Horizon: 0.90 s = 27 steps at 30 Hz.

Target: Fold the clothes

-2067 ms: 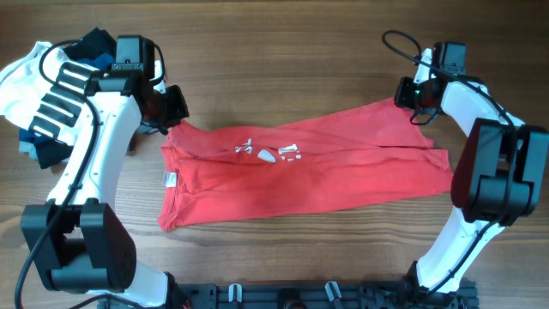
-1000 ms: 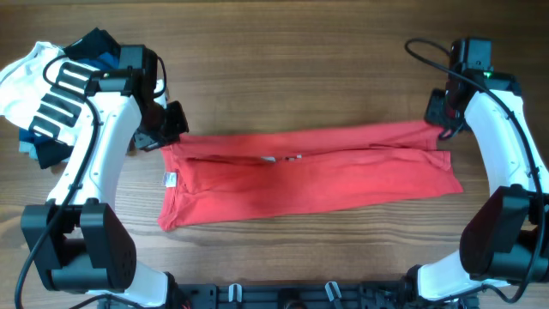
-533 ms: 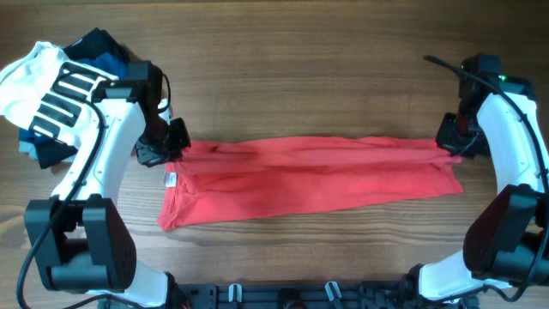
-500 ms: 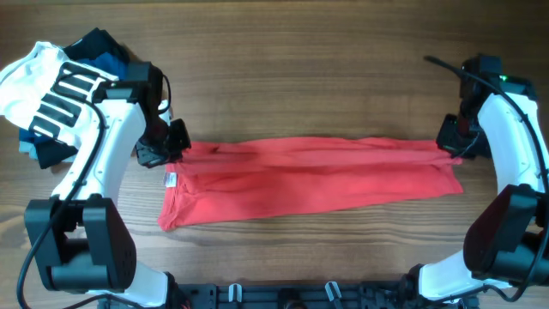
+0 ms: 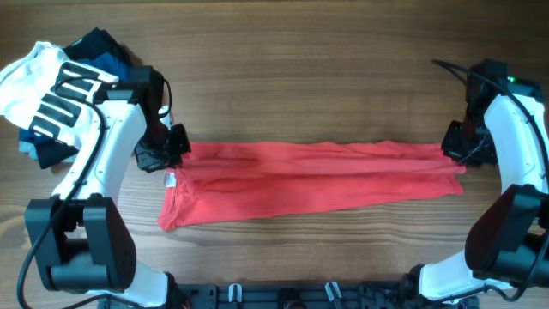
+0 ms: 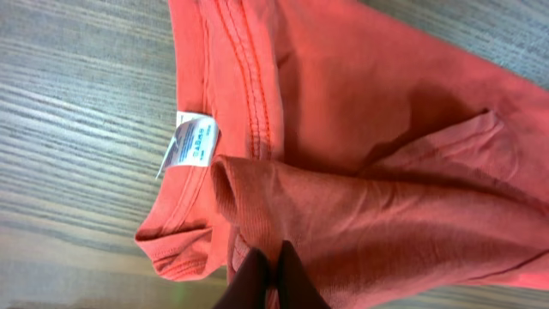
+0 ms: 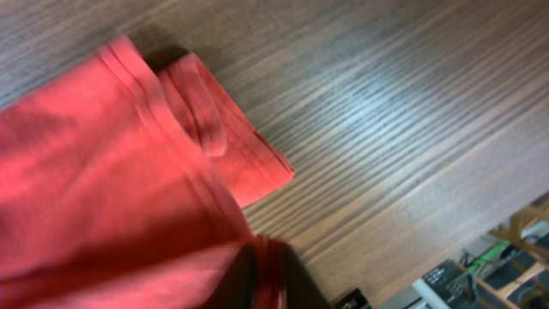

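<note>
Overhead shows the shirt lying as a long red band across the bench, its far edge just drawn over the near half: first fold laid. Left claw pinches the label end; whether right claw still grips is unclear.

The red T-shirt lies flat, folded lengthwise into a long, slightly wrinkled band stretched left to right.

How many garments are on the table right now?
4: red T-shirt spread across the middle; white striped garment, blue garment and navy garment piled at the overhead view's top left. More may be hidden in that pile.
</note>
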Each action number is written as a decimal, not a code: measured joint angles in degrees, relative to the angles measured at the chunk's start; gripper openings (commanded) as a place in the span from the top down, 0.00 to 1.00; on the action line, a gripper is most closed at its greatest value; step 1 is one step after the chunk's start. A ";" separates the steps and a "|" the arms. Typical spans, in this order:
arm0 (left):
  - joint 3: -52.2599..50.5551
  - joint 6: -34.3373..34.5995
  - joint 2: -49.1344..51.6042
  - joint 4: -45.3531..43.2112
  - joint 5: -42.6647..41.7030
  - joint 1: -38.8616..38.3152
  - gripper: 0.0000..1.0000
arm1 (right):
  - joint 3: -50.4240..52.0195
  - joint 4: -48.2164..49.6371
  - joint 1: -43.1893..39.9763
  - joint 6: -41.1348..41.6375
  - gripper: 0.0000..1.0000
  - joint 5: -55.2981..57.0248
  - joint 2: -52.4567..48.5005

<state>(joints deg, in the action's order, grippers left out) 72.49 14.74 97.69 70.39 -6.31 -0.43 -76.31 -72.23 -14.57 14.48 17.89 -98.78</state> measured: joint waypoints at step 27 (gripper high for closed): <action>-0.02 0.00 0.00 -4.70 -8.59 -5.66 0.70 | 7.72 9.86 -5.57 -5.84 0.12 -13.44 0.00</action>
<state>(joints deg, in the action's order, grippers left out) 72.47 14.74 97.69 65.69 -14.90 -6.09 -68.60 -62.37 -20.14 8.64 4.45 -98.78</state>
